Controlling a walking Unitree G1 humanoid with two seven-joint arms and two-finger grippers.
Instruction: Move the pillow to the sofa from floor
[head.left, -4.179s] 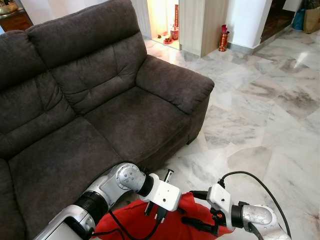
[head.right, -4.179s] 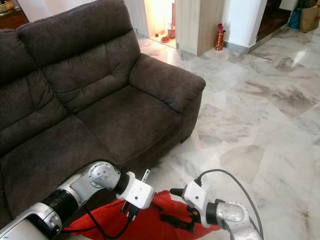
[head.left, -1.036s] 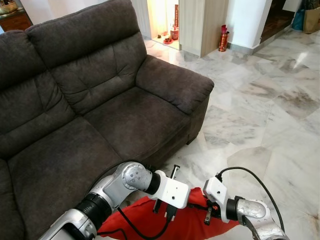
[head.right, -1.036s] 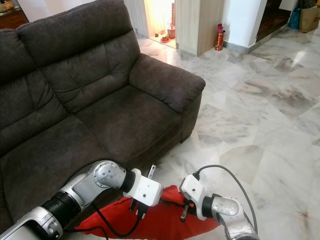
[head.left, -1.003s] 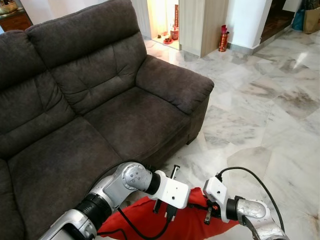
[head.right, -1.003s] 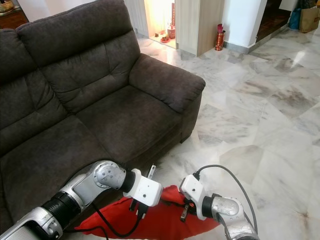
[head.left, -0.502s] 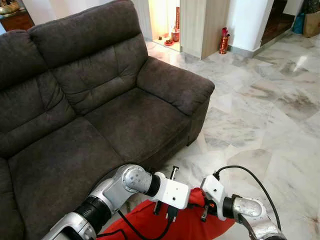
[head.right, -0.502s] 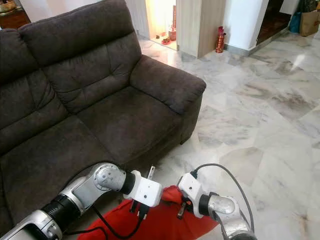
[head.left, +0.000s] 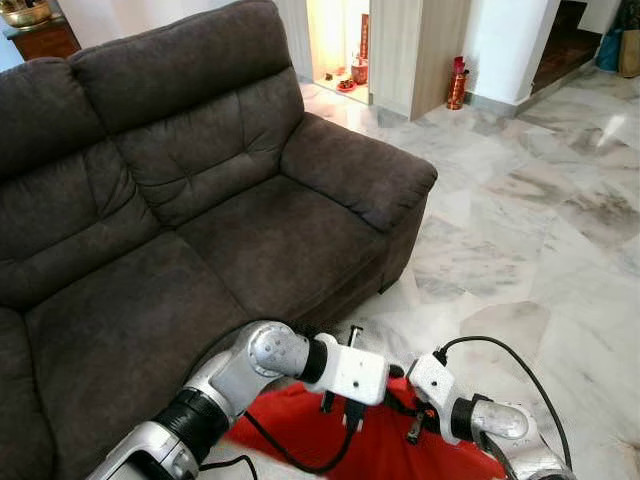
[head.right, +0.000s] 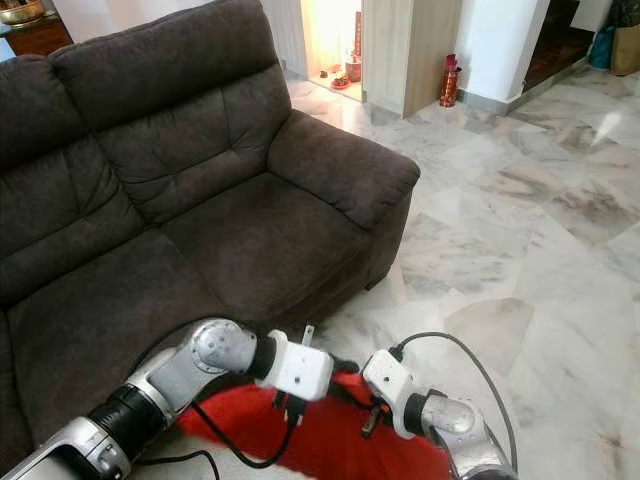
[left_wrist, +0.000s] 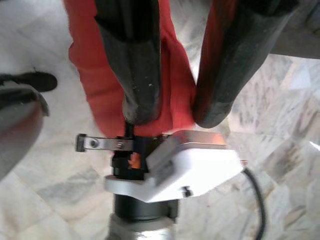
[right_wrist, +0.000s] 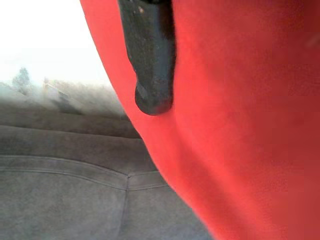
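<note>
Red pillow pinched by right gripper, left gripper open at it, just before sofa front edge, open floor rightward

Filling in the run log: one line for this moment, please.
left gripper: open at red pillow | right gripper: on pillow edge | pillow: held low, facing sofa

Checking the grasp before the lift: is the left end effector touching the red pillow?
Touching. In the left wrist view the left end effector has its two black fingers apart at the red pillow, not pinching it.
</note>
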